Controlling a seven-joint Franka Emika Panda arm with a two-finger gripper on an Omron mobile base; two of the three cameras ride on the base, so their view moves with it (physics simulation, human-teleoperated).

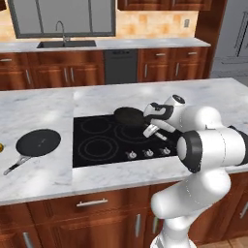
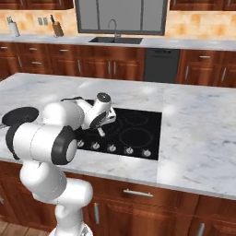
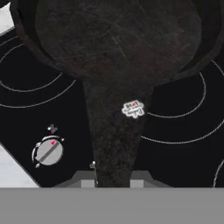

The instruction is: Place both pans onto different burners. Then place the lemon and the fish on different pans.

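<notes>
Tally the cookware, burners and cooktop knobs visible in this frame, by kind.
Pans: 2, one on the counter, one held over the cooktop
Burner rings: 5
Knobs: 5
Total: 12

Held pan [image 3: 118, 43]: rim cut off by hand view's edge at 12 o'clock. Its handle [image 3: 114, 144] shows between the fingers' grip. Lemon [image 1: 1, 147]: sliver only, cut at 9 o'clock edge. Second pan [image 2: 19, 115]: partly behind arm.
</notes>
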